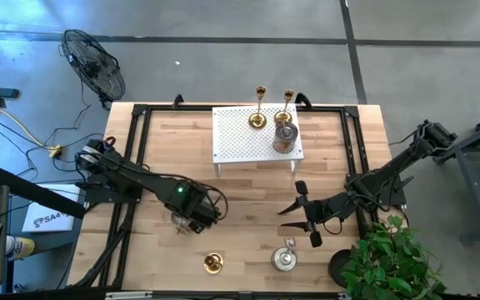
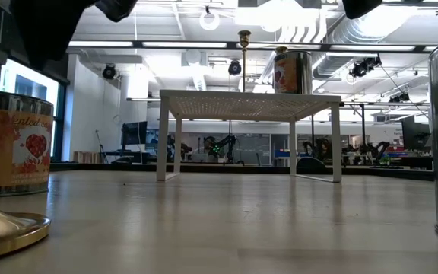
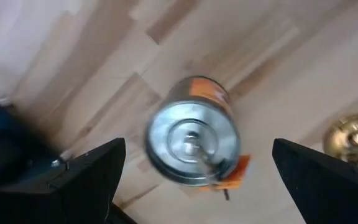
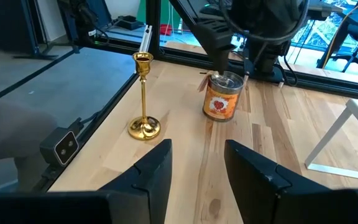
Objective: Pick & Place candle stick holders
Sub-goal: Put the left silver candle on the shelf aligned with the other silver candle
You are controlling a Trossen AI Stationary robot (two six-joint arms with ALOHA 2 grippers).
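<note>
A squat holder with an orange label stands upright on the table at the near left; it also shows in the high view and the right wrist view. My left gripper hovers over it, open, one finger on each side, apart from it. A gold candlestick and a silvery holder stand near the front edge. Two gold candlesticks and a squat holder stand on the white rack. My right gripper is open and empty, at the table's near right.
The white perforated rack stands on four legs at the table's far middle. A black frame runs along the table's edges. A potted plant stands at the near right corner. Bare wood lies between the rack and the near holders.
</note>
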